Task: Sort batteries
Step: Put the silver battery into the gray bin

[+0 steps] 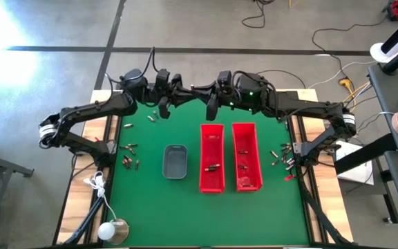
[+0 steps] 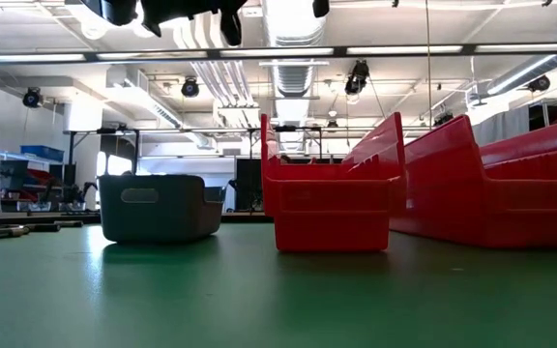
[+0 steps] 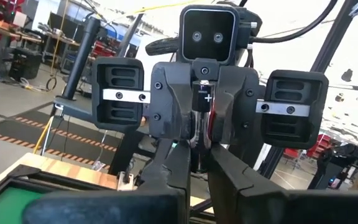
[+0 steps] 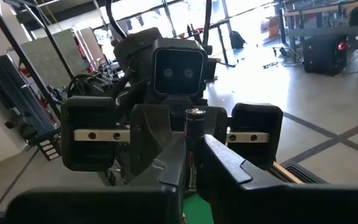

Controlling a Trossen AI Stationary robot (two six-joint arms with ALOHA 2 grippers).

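Meeting in mid-air above the far edge of the green worktop (image 1: 150, 207): left end effector (image 1: 166, 105) and right end effector (image 1: 211, 105), tips facing each other at close range, both raised off the surface

One battery (image 4: 194, 124), dark with silvery cap, upright, pinched between the right end effector's fingers (image 4: 229, 165); the same cell, marked with a plus sign, visible from the left wrist view (image 3: 202, 96), with the left end effector's fingers (image 3: 173, 168) closed in beside it; cannot tell whether they touch it

Loose batteries (image 1: 130, 155) scattered at the worktop's left edge; a second loose cluster (image 1: 282, 158) at the right edge; two more (image 1: 152, 117) near the far left, close under the left arm

Left red bin (image 1: 211, 158), long, centre-right, a couple of dark batteries (image 1: 213, 167) lying inside

Right red bin (image 1: 246, 156), just beside and parallel, with several small cells (image 1: 242, 166) inside

Grey tray (image 1: 175, 160), small, rectangular, left of the red bins, apart from them

White cable and round puck (image 1: 112, 230) at the near left corner
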